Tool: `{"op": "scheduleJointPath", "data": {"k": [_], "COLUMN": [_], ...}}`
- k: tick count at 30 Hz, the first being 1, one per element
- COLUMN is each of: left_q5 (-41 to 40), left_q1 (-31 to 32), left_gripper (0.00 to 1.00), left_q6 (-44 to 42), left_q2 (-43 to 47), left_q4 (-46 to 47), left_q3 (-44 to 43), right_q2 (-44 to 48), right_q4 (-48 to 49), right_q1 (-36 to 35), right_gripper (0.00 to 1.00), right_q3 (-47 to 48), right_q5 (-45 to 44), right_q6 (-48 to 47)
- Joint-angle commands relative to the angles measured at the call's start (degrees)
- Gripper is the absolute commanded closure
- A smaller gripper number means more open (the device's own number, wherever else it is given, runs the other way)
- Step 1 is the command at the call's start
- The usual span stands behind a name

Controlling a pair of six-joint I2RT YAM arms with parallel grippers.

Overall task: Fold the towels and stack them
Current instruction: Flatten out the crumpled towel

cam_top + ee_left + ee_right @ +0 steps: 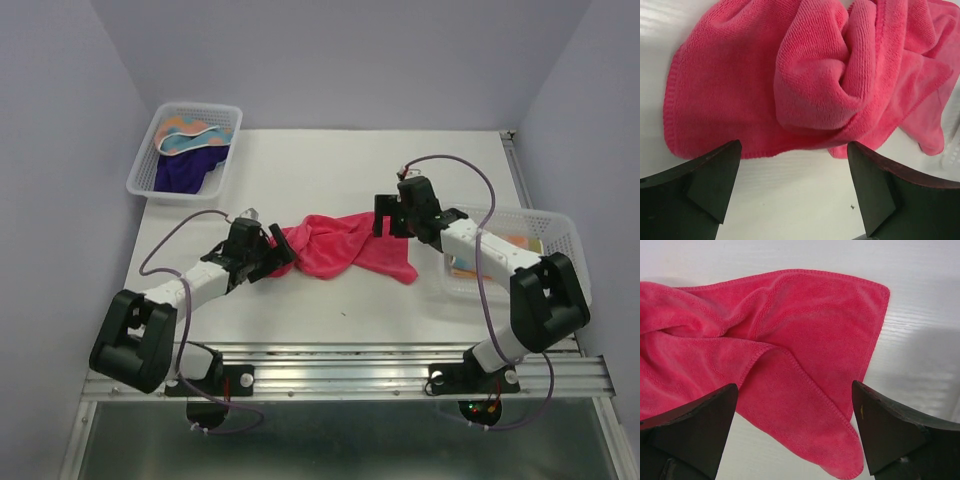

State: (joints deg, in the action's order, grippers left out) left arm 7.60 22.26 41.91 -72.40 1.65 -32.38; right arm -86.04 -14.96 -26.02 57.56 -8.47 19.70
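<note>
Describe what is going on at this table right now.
A crumpled pink towel lies in the middle, not yet folded. The robot's left end effector and right end effector sit at its opposite ends, both open and gripping nothing. Other towels wait in the far-left basket.

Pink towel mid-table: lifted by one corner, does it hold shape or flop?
Probably flops: the pink towel lies bunched in soft folds, so the rest should hang. Likely light, since its single-layer edges lie thin and flat. The ribbed pile looks grippy; a push across the table would likely bunch it rather than slide it.
</note>
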Motion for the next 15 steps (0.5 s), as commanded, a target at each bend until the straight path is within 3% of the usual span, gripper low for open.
{"op": "scheduleJointPath", "data": {"k": [1, 9, 15], "left_q5": [1.2, -0.04, -0.84], "left_q1": [-0.29, -3.62, -5.47], "left_gripper": [0.01, 0.01, 0.01], "left_q6": [0.72, -0.6, -2.88], "left_q2": [-5.37, -21.53, -33.74], "left_q4": [9.33, 8.98, 8.19], "left_q3": [-3.21, -13.05, -27.08], "right_q2": [-3.07, -5.28, -6.24], "right_q4": [2.3, 3.8, 4.33], "right_q1": [-0.7, -1.49, -5.26], "right_gripper": [0.0, 0.0, 0.0], "right_q3": [3.96, -1.13, -6.31], "right_q5": [3.37, 5.92, 7.59], "right_q6": [0.16, 2.7, 5.69]}}
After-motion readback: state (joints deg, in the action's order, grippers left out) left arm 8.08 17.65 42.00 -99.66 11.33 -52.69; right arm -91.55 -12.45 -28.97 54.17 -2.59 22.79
